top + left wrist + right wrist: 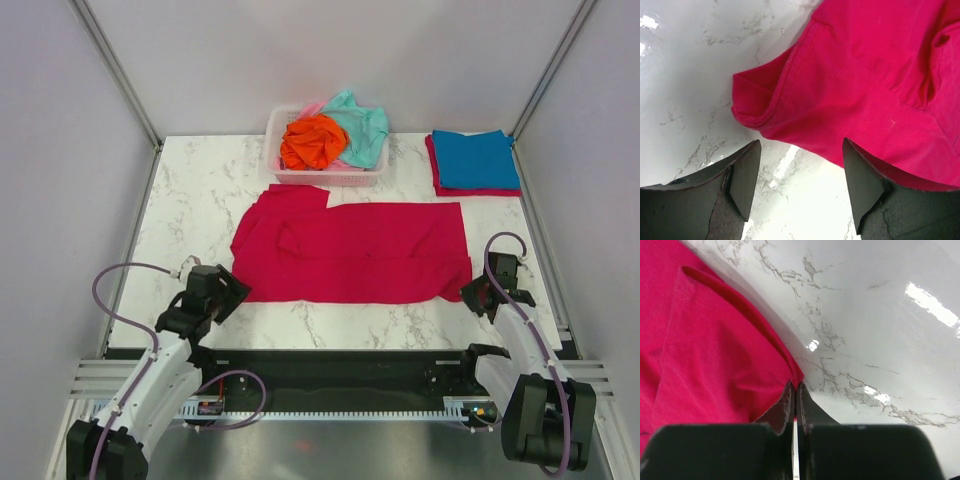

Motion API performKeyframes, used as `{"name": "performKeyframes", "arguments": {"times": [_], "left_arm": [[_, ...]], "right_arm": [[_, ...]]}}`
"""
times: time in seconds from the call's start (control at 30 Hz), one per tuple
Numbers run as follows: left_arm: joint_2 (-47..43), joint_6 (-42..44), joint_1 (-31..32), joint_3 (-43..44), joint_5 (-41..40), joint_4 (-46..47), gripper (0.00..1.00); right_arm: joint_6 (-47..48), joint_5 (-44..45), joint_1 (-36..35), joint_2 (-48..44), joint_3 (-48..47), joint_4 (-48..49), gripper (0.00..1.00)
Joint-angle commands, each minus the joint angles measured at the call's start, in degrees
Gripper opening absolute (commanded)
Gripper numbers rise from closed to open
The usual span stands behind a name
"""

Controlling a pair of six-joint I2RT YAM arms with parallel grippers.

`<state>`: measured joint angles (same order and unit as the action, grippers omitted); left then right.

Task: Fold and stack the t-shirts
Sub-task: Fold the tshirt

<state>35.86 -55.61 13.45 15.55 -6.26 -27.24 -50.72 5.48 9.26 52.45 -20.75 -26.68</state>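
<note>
One crimson t-shirt [355, 250], left pincer [801, 142] spread, right pincer [794, 388] clamping its half-hidden corner

No text, label, brand, number or sign can be read on anything in these views.

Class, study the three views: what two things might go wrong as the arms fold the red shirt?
1. The right gripper seems to pinch only the very corner of the crimson t-shirt; it may slip out when lifted.
2. The left gripper is open, holding nothing; lifting now would drag the shirt askew.
</note>
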Motion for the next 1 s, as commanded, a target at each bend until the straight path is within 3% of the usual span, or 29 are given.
{"name": "performKeyframes", "arguments": {"times": [0.0, 0.2, 0.27, 0.3, 0.33, 0.4, 0.43, 0.57, 0.77, 0.97], "left_arm": [[1.2, -2.5, -0.4, -0.1, -4.6, 3.3, 0.73], [3.6, -1.0, -0.4, 0.4, -9.4, 3.9, 0.72], [4.3, -0.3, -0.5, 0.4, -10.3, 5.3, 0.63], [4.7, 0.0, -0.5, 0.4, -10.9, 5.9, 0.57], [5.6, 1.1, -0.6, 0.7, -11.0, 6.8, 0.37], [7.2, 3.3, -0.6, 3.0, -12.6, 8.5, 0.09], [9.6, 5.4, -0.7, 4.2, -13.8, 8.6, 0.02], [12.0, 9.5, -2.2, 11.1, -15.8, 7.5, 0.02], [4.3, 8.9, -5.0, 12.7, -13.7, 2.1, 0.02], [-1.2, 7.3, -5.5, 12.9, -10.0, -3.9, 0.02]], "right_arm": [[1.1, 2.3, 0.3, -0.9, -0.4, -0.1, 0.00], [2.6, 2.3, 0.8, -0.5, -2.5, -0.7, 0.00], [3.8, 2.8, 1.5, -0.4, -3.1, -0.9, 0.00], [4.4, 3.0, 1.7, -0.4, -3.6, -0.7, 0.00], [5.0, 3.2, 2.1, -0.3, -3.9, -0.8, 0.00], [6.5, 4.1, 2.8, -0.4, -4.4, -0.4, 0.00], [6.9, 4.1, 2.9, -0.4, -4.5, 0.2, 0.00], [8.7, 6.9, 3.6, -0.6, -6.1, 1.9, 0.00], [13.3, 14.7, 5.4, -1.6, -10.8, 1.4, 0.00], [11.9, 13.6, 5.9, -2.1, -9.9, 0.3, 0.00]]}}
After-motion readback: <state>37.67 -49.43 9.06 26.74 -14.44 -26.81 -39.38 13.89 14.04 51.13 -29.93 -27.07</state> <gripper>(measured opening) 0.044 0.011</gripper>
